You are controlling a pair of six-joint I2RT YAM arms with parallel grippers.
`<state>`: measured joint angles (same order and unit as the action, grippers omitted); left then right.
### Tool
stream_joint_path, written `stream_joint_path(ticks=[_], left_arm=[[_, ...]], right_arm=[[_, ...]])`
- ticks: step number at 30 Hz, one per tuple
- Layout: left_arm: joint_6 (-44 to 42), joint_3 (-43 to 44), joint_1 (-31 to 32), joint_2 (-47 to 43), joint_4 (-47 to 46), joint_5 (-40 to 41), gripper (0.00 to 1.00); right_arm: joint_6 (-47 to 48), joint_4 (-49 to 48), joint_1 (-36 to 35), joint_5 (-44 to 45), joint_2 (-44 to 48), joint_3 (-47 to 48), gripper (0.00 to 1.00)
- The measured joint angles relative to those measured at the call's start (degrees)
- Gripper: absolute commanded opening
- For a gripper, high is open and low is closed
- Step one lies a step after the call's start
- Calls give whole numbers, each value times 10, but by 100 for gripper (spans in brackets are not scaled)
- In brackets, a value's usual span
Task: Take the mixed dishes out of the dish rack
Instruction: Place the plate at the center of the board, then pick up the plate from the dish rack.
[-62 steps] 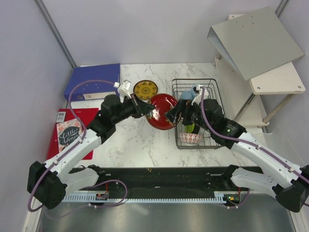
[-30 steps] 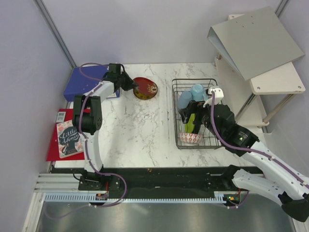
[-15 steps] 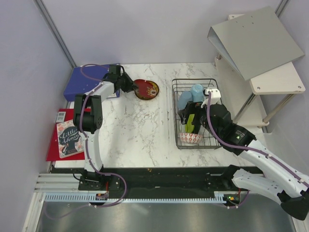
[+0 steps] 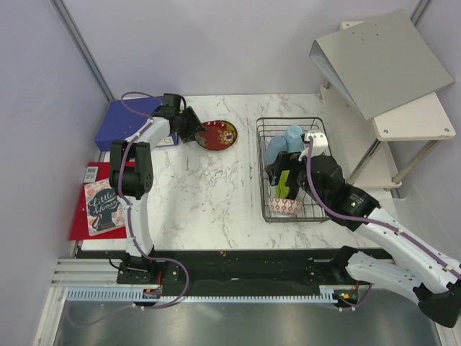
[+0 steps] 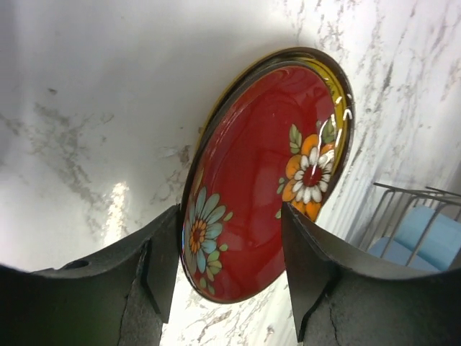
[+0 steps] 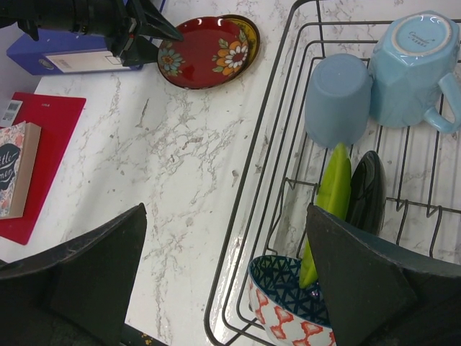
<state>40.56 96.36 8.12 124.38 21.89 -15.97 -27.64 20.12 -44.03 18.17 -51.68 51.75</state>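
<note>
Dishes in the dish rack (image 4: 259, 169), at the right of the marble tabletop (image 4: 209, 194), are two light blue cups (image 6: 338, 90) upside down, a lime green plate (image 6: 328, 194) and a black plate (image 6: 366, 189) on edge, and a red-and-white bowl (image 6: 284, 331) with a blue patterned inside. The right gripper (image 6: 223, 231) hovers above them, jaws spread wide. The left gripper (image 5: 229, 238) has its jaws spread beside the rim of a glossy red flowered plate (image 5: 266, 166), which lies on a yellow-brown plate (image 6: 249, 29). If this arm pulls away low, a finger may drag the slippery plate. In the rack, the thin wires may catch the jaws.
</note>
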Motion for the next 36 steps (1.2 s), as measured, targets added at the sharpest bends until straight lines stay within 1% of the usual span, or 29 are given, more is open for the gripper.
stream_joint_path(ticks=[11,18,23,26,28,29,31,32,33,36], left_arm=[[-50,33,1,0,105,80,61],[-59,47,5,0,124,99,57],[-59,52,7,0,127,99,58],[-59,50,8,-3,127,100,61],[-59,35,9,-22,128,100,63],[-59,21,10,-40,129,100,64],[-58,-9,14,-90,131,102,78],[-56,-23,17,-117,130,106,84],[-53,-40,24,-152,131,114,99],[-43,-83,56,-256,125,132,99]], right_arm=[[-2,0,0,0,-12,-17,98],[-2,-2,0,0,-17,-21,98],[-2,-1,0,7,-17,-26,98],[2,11,-1,49,-21,-24,98],[7,44,-1,99,-44,-5,97],[7,60,-1,131,-64,12,95],[7,86,0,187,-108,41,90],[7,93,1,207,-126,50,86],[5,98,2,220,-140,53,84],[-6,122,9,245,-177,55,75]])
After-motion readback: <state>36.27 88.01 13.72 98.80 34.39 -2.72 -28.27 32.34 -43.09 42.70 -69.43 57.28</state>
